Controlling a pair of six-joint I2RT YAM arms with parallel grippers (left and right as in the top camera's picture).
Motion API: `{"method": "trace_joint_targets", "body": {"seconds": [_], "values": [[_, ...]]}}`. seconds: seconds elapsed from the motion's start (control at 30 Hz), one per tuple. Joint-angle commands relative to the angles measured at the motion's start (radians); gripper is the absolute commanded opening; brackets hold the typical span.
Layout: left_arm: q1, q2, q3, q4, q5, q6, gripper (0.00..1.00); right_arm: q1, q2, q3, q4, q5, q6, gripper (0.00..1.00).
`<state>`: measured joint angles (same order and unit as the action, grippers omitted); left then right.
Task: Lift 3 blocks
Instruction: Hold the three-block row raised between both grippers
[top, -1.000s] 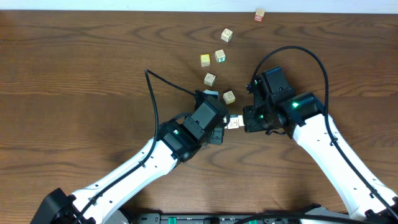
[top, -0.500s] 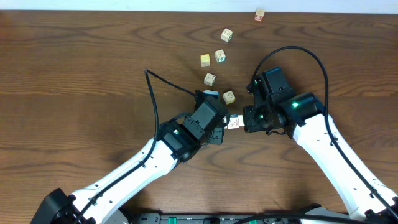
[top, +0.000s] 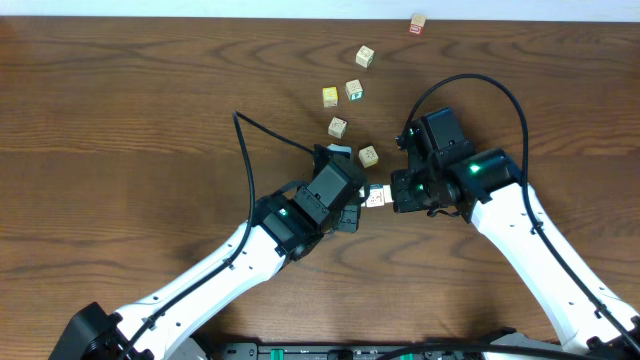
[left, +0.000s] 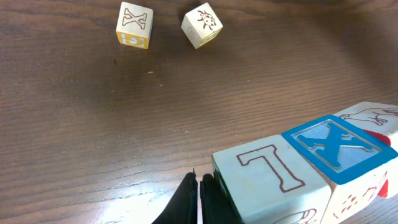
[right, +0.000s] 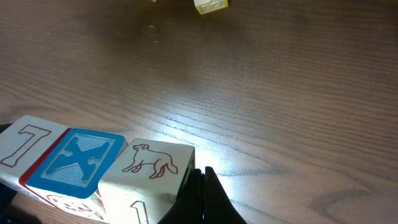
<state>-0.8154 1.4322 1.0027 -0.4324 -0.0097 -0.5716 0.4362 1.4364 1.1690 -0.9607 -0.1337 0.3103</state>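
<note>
Over wood-grain brown desk (top: 120, 120), centre: three blocks (top: 376, 197) butted face to face in one row. Left end effector (left: 199, 185): fingers together, nothing betw. them, tip against the "7" end block. Right end effector (right: 201, 178): fingers together, tip against the dog-print end block. Row's long axis level, running end effector to end effector, left-right in overhead view; blue X face to the far side, mid. Off desk or not: off.

On the dark wooden table (top: 120, 100) you see four pale cubes (top: 338, 127) and a yellow-faced cube (top: 329, 97) lying near each other, and a red cube (top: 417, 25) near the far edge.
</note>
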Motion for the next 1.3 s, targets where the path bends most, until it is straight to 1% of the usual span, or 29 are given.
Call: {"method": "trace_joint_targets", "body": {"seconds": [0.0,0.63,1.27], "values": [[-0.055,-0.028,0.091,0.074,0.204,0.014,0.07,0.076,-0.006,0.014,0.029,-0.327,-0.019,0.01],[-0.055,-0.028,0.091,0.045,0.203,0.013,0.07,0.076,-0.006,0.014,0.029,-0.325,0.000,0.01],[-0.055,-0.027,0.091,0.032,0.203,0.005,0.07,0.076,-0.006,0.014,0.022,-0.255,0.034,0.01]]}}
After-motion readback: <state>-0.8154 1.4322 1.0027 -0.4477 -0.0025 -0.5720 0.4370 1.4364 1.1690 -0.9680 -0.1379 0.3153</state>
